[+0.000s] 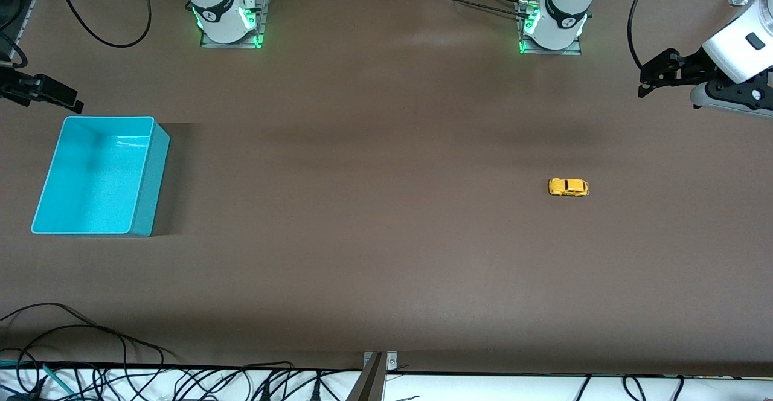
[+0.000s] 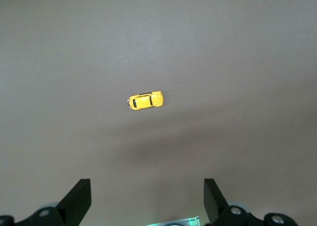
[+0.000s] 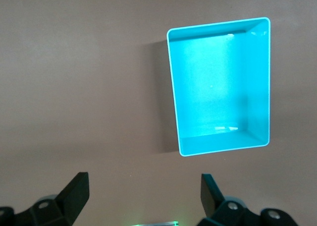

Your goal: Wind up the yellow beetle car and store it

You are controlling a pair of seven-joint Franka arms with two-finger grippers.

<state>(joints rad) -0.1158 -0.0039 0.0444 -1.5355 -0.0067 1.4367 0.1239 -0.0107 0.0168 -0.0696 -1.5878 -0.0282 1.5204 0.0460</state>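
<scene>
The yellow beetle car [image 1: 568, 187] stands alone on the brown table toward the left arm's end; in the left wrist view the car [image 2: 145, 100] lies well below the fingers. My left gripper [image 1: 645, 82] hangs high over that end of the table, open and empty [image 2: 147, 187]. The turquoise bin [image 1: 155, 174] sits at the right arm's end and holds nothing. My right gripper [image 1: 73, 104] hovers over the table beside the bin, open and empty [image 3: 143, 184], and its wrist view looks down into the bin [image 3: 258, 87].
Both arm bases [image 1: 226, 17] [image 1: 555, 23] stand along the table edge farthest from the front camera. Loose black cables [image 1: 90, 346] trail along the nearest edge, with a metal bracket [image 1: 377, 365] at its middle. Bare brown tabletop lies between car and bin.
</scene>
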